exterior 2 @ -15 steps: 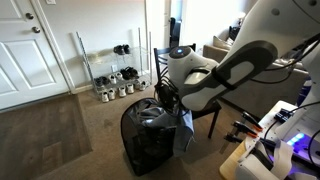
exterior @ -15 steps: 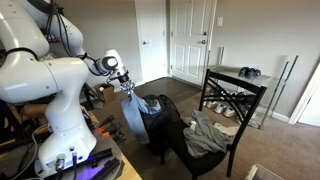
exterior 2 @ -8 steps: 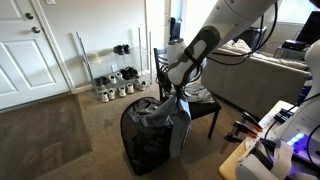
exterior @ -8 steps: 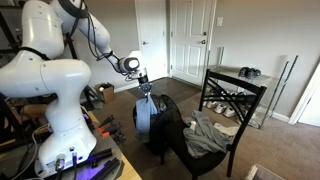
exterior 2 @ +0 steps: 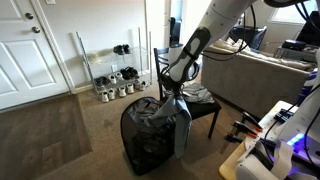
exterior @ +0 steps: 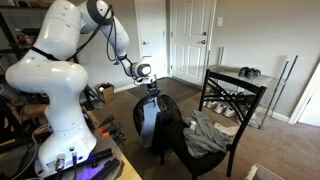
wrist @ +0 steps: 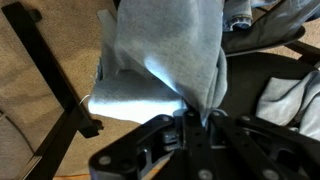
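— So, how far has the laundry work got, going from the big things down?

— Well, the white arm (exterior: 55,85) is stretched out over the carpet. Just to one side of the end effector (exterior: 152,86) stands the black mesh hamper (exterior 2: 140,145), upright and open at the top. Off to one side of the end effector, and lower, is the black chair (exterior: 237,80) with a heap of pale clothes (exterior: 205,138) on its seat.

— And the piece in hand?

— A blue-grey garment (exterior 2: 183,125) hangs straight down from the end effector, long and limp. Its lower end runs down along the hamper's wall. The second exterior view shows that it falls outside the rim.

— Is it properly gripped?

— Yes. In the wrist view the end effector (wrist: 196,122) is pinched narrow on a bunched fold at the top of the garment (wrist: 160,60), and the cloth fans away beneath it.

— What counts as done, then?

— I'd judge the pick-up and the lift are done, since the garment is clear of the chair and hangs at the hamper. Something grey already lies in the hamper's mouth. Whether that is another piece or part of this one, I can't say.

— And what's left?

— The garment has not been let go, so it is not yet lying in the hamper. The heap on the chair has not been dealt with either.
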Controlling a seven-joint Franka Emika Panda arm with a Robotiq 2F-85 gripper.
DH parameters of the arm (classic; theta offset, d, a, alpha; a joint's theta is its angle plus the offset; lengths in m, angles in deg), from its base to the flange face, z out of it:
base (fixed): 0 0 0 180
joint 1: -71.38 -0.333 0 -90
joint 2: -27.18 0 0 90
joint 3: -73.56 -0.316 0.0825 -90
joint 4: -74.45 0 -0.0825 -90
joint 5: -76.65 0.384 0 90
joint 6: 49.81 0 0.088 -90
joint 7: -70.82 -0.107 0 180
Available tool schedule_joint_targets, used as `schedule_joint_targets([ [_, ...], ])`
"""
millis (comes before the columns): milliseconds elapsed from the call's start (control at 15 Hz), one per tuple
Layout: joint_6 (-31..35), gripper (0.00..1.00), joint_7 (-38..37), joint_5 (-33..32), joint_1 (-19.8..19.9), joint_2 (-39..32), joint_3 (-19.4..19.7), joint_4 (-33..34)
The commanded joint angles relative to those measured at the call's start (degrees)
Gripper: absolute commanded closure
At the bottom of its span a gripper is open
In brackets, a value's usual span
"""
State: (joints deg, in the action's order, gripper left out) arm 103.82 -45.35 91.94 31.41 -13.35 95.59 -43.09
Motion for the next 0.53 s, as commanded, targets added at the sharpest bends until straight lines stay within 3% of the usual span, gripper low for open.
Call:
schedule_joint_targets([
  [0, 4.11, 0.96, -0.60, -5.67, 5.12, 2.04, -5.48, -1.68],
  [133, 5.44, 0.96, -0.35, -7.35, 6.97, 1.94, -7.42, -1.90],
  [467, 4.10, 0.96, -2.06, -8.78, 7.85, 0.34, -8.15, 0.02],
])
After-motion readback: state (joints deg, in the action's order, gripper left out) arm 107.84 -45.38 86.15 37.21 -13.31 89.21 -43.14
